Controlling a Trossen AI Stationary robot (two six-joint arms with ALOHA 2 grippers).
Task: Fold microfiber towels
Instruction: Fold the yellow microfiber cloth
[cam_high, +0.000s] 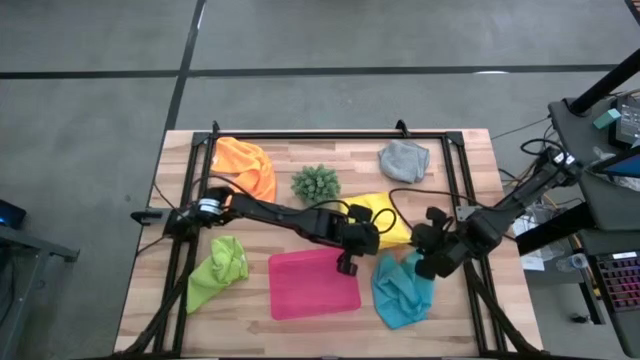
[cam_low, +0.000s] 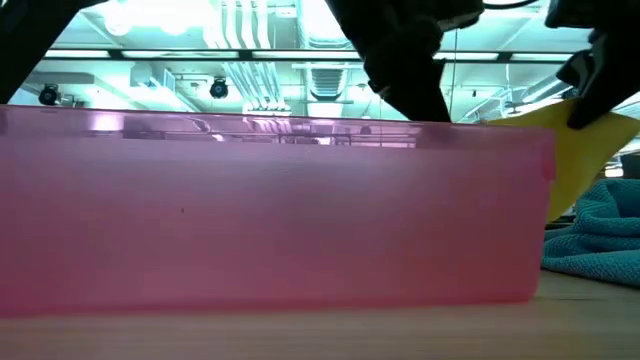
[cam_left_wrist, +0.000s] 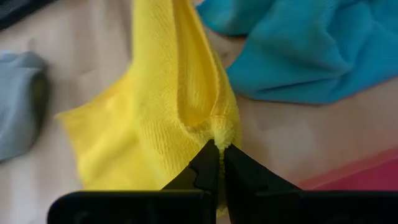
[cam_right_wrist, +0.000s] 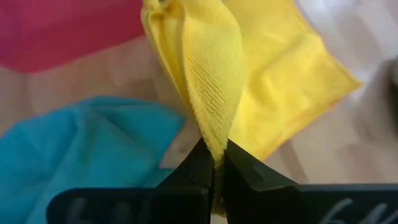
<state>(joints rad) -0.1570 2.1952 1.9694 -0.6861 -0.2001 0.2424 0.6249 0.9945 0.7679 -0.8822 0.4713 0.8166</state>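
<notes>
The yellow towel (cam_high: 385, 213) lies mid-table, right of centre, and is partly raised. Both grippers are shut on it: my left gripper (cam_high: 376, 238) comes from the table's left, my right gripper (cam_high: 417, 242) from the right. The low view shows the yellow towel (cam_low: 585, 150) lifted behind the pink tray (cam_low: 270, 215). The light blue towel (cam_high: 403, 290) is crumpled at the near right, the lime green towel (cam_high: 218, 270) at the near left. The orange towel (cam_high: 247, 166) sits far left and the grey towel (cam_high: 403, 160) far right. My left gripper pinches a bunched edge of the yellow towel (cam_left_wrist: 222, 129) between its fingertips (cam_left_wrist: 208, 163), slanting down from the table's left. The cloth rises in a fold from the pinch, and its far part (cam_left_wrist: 99, 143) spreads on the table. My right gripper pinches a narrow fold of the yellow towel (cam_right_wrist: 214, 140) between its fingertips (cam_right_wrist: 200, 163), slanting down from the table's right. Several layers are gathered there. The rest of the towel (cam_right_wrist: 292, 74) lies spread on the table beyond.
The pink tray (cam_high: 313, 283) lies flat near the front edge, just left of the blue towel. A small spiky green plant (cam_high: 315, 183) stands between the orange and yellow towels. A black frame (cam_high: 330, 133) runs round the tabletop.
</notes>
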